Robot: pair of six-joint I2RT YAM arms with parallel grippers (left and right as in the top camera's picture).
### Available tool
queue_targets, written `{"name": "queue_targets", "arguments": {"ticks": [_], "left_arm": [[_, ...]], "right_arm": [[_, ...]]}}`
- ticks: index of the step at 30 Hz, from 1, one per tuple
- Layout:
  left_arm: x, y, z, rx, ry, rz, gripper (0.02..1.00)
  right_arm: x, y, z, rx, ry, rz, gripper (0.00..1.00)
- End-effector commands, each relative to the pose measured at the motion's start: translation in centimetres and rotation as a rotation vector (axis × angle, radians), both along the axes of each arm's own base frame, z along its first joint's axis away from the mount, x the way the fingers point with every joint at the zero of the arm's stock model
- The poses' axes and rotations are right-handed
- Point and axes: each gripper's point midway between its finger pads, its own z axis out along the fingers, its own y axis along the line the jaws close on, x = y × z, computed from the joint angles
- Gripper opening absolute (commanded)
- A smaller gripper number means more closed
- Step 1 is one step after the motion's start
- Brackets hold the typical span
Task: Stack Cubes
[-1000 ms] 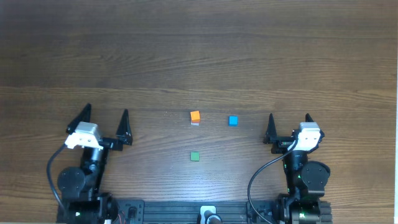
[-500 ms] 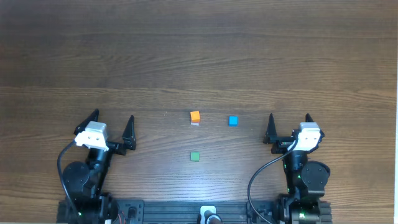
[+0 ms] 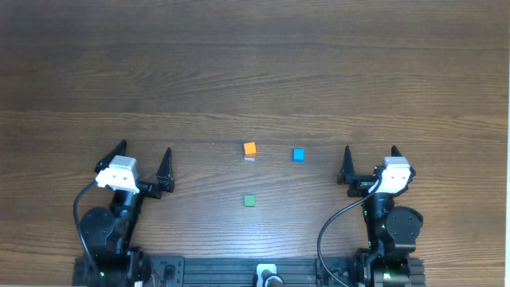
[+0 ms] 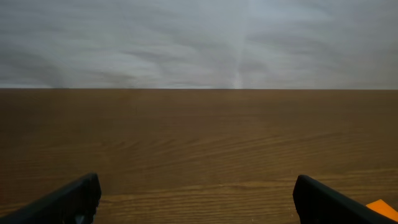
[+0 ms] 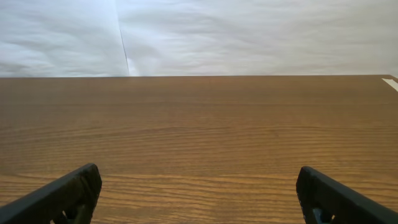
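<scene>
Jaws gape on our left gripper (image 3: pixel 144 147) and right gripper (image 3: pixel 370 148), flanking a small orange cube (image 3: pixel 250 148), blue cube (image 3: pixel 298 155) and green cube (image 3: pixel 249 200)

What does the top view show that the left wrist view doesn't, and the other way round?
From above: the blue cube, the green cube and the right claw, which is open. From the left wrist: a pale wall beyond the far edge of the wooden table. Both: the table, the left claw, open with its fingers wide apart, and the orange cube, which in the wrist view is just a corner beside one finger.
</scene>
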Motion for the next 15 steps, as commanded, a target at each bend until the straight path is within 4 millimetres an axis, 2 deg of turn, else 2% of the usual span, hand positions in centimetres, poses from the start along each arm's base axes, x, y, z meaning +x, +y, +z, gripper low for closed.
{"name": "queue_targets", "arguments": {"ticks": [1,10,11,15], "left_arm": [[-0.1,-0.1,0.0,0.011,-0.008,-0.010,1.000],[-0.1,-0.1,0.0,0.011,-0.008,-0.010,0.998],[-0.1,-0.1,0.0,0.011,-0.008,-0.010,1.000],[-0.1,-0.1,0.0,0.011,-0.008,-0.010,0.996]], "right_arm": [[0.0,0.0,-0.2,-0.007,-0.002,0.006,0.993],[0.0,0.0,-0.2,-0.007,-0.004,0.006,0.991],[0.0,-0.5,0.4,-0.010,-0.026,-0.025,0.991],[0.0,0.4,3.3,0.237,-0.140,0.023,0.993]]}}
